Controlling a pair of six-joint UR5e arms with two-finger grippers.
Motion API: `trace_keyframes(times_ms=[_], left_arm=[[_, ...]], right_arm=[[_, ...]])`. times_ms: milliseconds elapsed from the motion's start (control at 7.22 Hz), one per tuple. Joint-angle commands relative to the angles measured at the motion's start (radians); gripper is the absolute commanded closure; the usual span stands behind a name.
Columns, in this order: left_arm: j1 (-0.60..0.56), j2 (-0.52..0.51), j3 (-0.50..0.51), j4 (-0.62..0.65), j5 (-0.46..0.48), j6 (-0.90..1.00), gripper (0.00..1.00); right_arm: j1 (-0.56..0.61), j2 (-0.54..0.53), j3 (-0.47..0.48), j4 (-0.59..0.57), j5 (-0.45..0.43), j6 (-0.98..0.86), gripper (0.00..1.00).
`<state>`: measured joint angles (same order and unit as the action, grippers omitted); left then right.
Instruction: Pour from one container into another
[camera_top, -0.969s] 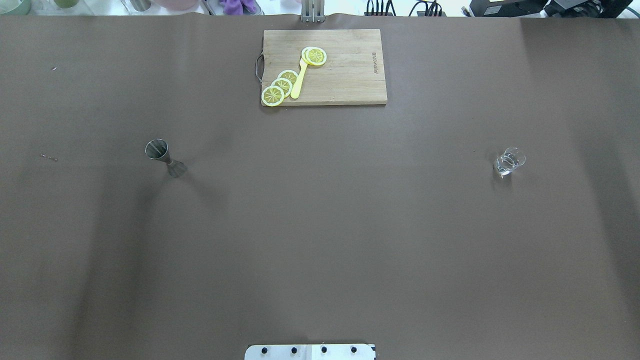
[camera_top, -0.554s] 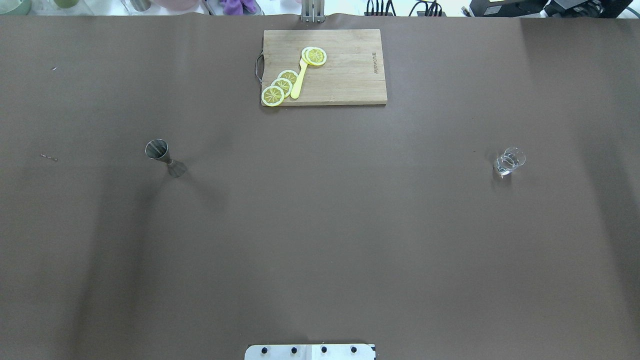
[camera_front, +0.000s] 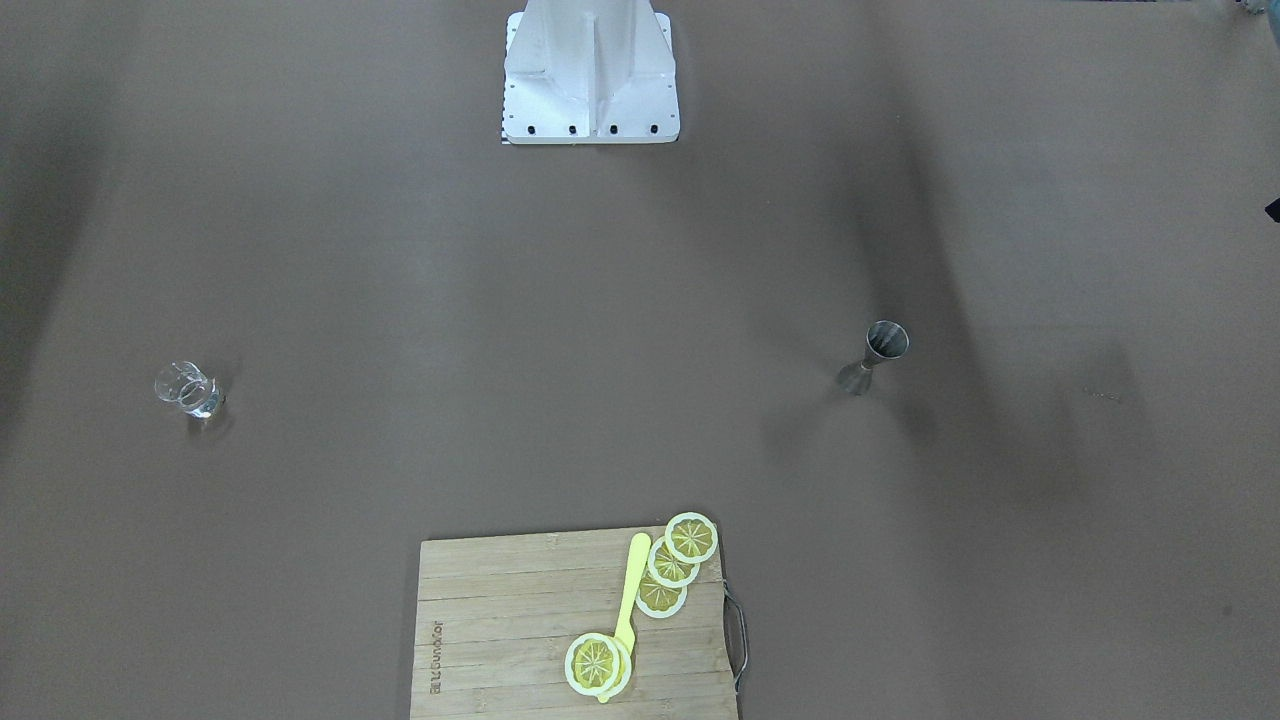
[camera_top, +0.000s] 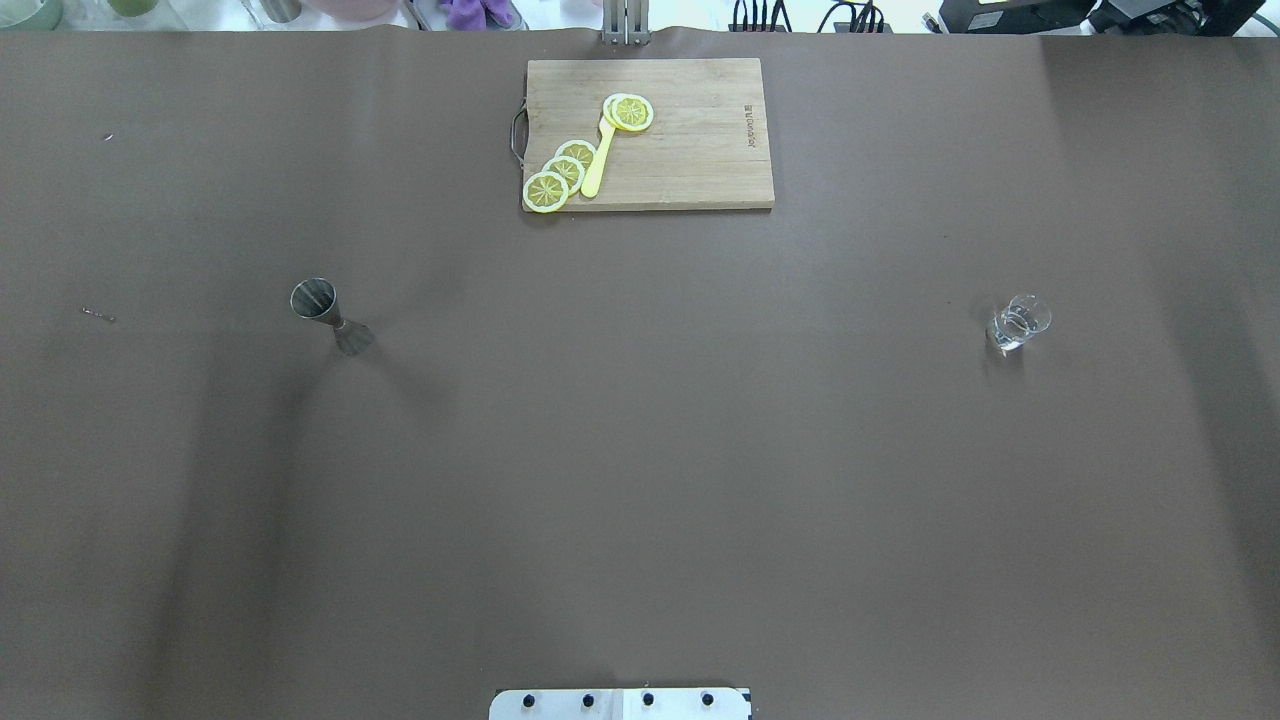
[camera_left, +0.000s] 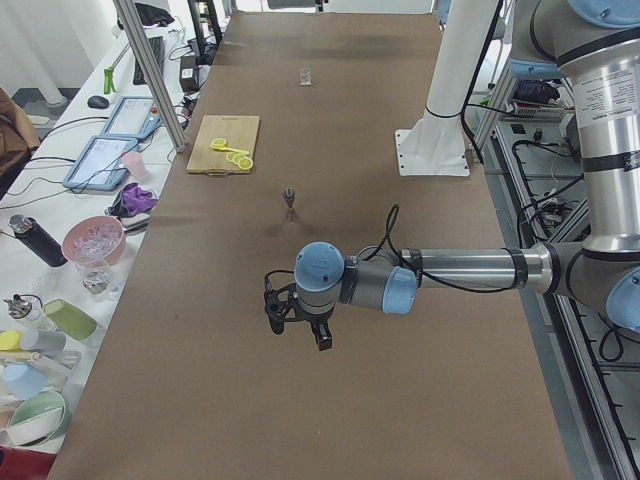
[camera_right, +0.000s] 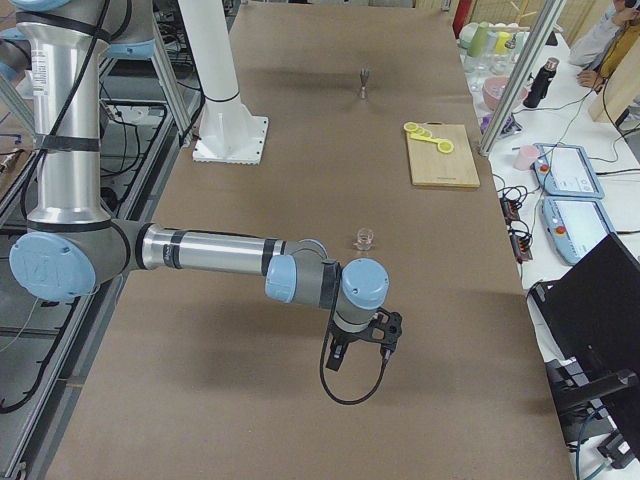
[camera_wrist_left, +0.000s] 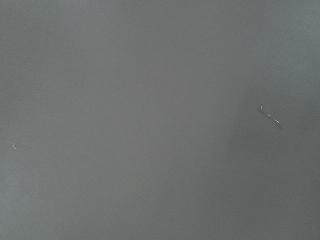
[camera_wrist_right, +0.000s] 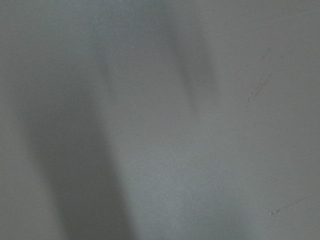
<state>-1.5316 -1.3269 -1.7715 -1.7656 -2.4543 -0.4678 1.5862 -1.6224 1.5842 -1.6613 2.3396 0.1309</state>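
Overhead exterior shows a cutting board (camera_top: 690, 150) with lemon slices (camera_top: 546, 191) at the tabletop's (camera_top: 640, 450) far edge. The jigger (camera_top: 330, 315) stands upright toward the left edge, the glass (camera_top: 1018, 324) upright toward the right edge. The left fingers (camera_left: 322, 340) and right fingers (camera_right: 336, 357) hover well apart from both; both are released, not clenched.

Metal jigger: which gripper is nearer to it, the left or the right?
Left. The left gripper hangs toward the robot's left, on the same side as the metal jigger. The right gripper hangs at the opposite end, past the small glass, much farther away.
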Motion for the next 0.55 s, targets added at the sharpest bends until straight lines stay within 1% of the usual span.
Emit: trace_keyframes(times_ms=[0,277,415], left_arm=[[-0.001,0.000,0.001,0.000,0.000,0.000,0.02],[-0.002,0.002,0.006,0.000,0.001,0.000,0.02],[0.001,0.027,0.004,-0.003,0.003,0.001,0.02]], right_arm=[[0.000,0.038,0.010,0.000,-0.005,-0.059,0.00],[0.000,0.039,0.016,0.002,-0.002,-0.060,0.00],[0.000,0.035,0.016,0.000,-0.003,-0.060,0.00]])
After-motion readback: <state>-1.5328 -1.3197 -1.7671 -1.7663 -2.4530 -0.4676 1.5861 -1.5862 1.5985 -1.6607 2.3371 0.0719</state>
